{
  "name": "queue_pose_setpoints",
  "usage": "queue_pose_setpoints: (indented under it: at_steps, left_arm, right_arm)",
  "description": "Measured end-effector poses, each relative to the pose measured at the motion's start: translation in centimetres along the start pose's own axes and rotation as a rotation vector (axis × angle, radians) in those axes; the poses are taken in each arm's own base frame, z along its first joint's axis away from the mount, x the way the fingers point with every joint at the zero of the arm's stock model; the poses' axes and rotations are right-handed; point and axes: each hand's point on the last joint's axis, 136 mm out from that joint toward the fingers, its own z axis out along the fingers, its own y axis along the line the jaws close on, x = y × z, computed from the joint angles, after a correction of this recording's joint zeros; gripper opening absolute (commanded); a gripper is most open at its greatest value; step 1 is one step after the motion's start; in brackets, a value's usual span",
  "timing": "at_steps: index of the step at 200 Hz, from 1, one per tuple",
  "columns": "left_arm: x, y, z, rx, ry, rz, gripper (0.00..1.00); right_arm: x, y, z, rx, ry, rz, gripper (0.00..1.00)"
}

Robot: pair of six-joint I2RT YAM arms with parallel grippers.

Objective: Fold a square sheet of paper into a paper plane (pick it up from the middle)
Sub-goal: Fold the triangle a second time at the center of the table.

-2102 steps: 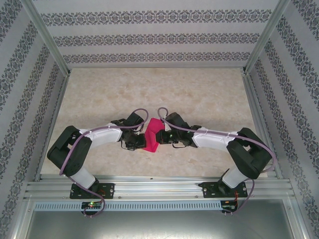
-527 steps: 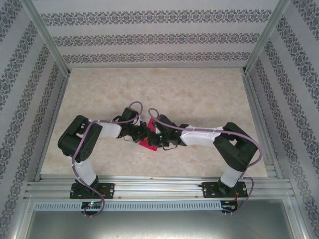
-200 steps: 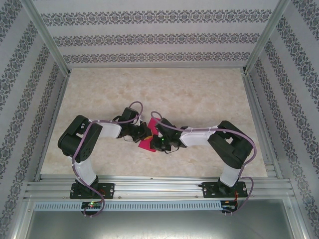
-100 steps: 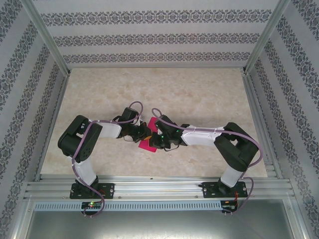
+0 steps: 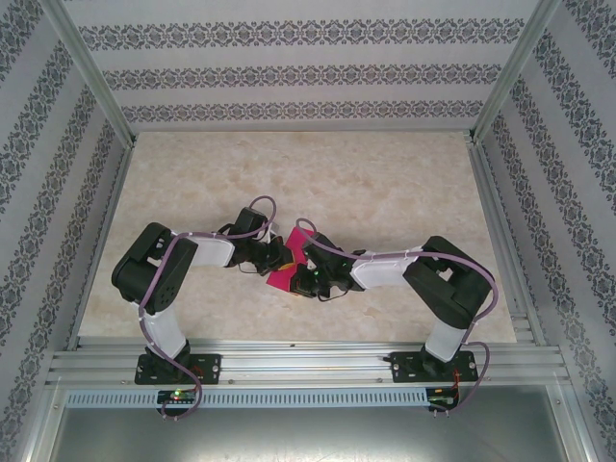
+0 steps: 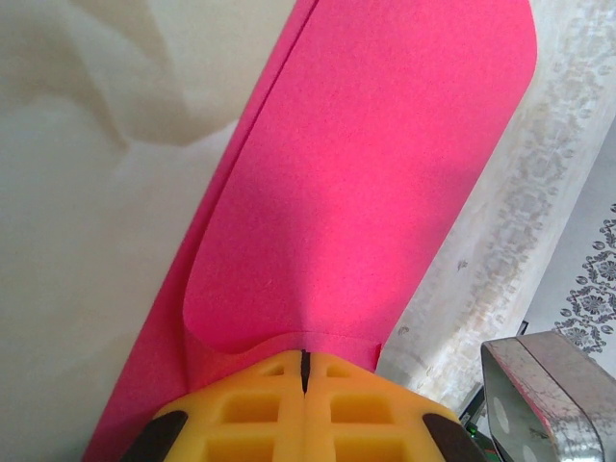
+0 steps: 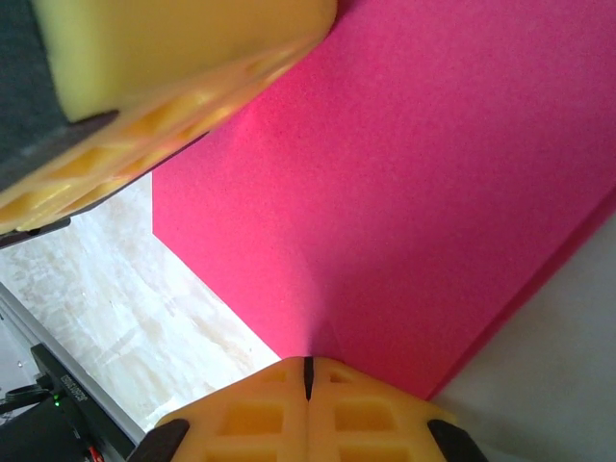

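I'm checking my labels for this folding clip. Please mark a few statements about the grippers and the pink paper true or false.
1. The left gripper is shut on the thin magenta-pink sheet of paper. True.
2. The right gripper hangs open beside the paper. False: it is shut on the paper's edge.
3. The paper is one flat layer. False: it is folded, one layer over another.
4. Both grippers meet at the paper over the beige marbled table. True.
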Motion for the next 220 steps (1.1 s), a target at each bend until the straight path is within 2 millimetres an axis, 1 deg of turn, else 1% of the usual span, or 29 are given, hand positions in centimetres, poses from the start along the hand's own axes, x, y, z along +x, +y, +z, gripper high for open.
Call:
queue_pose_setpoints:
  at_steps: [26, 50, 68, 93, 108, 120, 157, 188, 201, 220]
  left_arm:
    - [0.0, 0.0, 0.0, 0.0, 0.0, 0.0, 0.02]
    - [0.0, 0.0, 0.0, 0.0, 0.0, 0.0, 0.02]
    - [0.0, 0.0, 0.0, 0.0, 0.0, 0.0, 0.02]
    - [0.0, 0.0, 0.0, 0.0, 0.0, 0.0, 0.02]
    - [0.0, 0.0, 0.0, 0.0, 0.0, 0.0, 0.02]
    - [0.0, 0.0, 0.0, 0.0, 0.0, 0.0, 0.02]
    - [0.0, 0.0, 0.0, 0.001, 0.0, 0.0, 0.02]
    - [0.0, -0.1, 0.0, 0.001, 0.0, 0.0, 0.02]
    - [0.1, 0.0, 0.0, 0.001, 0.0, -0.001, 0.02]
    - [0.1, -0.1, -0.1, 0.001, -0.002, -0.005, 0.02]
  right_arm:
    - [-0.2, 0.5, -0.8, 0.02, -0.007, 0.001, 0.03]
    - [-1.0, 2.5, -1.9, -0.011, -0.034, -0.017, 0.03]
    - [-1.3, 3.1, -2.1, -0.028, -0.044, -0.025, 0.03]
    - [-1.0, 2.5, -1.5, -0.023, -0.037, -0.016, 0.03]
    - [-0.5, 1.1, -0.8, 0.002, -0.022, -0.003, 0.03]
    - [0.2, -0.5, -0.2, 0.027, -0.006, 0.024, 0.03]
    - [0.4, -0.2, 0.0, -0.035, -0.022, 0.039, 0.04]
    - [0.6, -0.3, -0.5, -0.015, -0.023, 0.049, 0.05]
    - [0.2, 0.4, -1.1, -0.011, -0.036, 0.042, 0.05]
    - [-1.2, 2.7, -2.1, -0.053, -0.074, 0.018, 0.05]
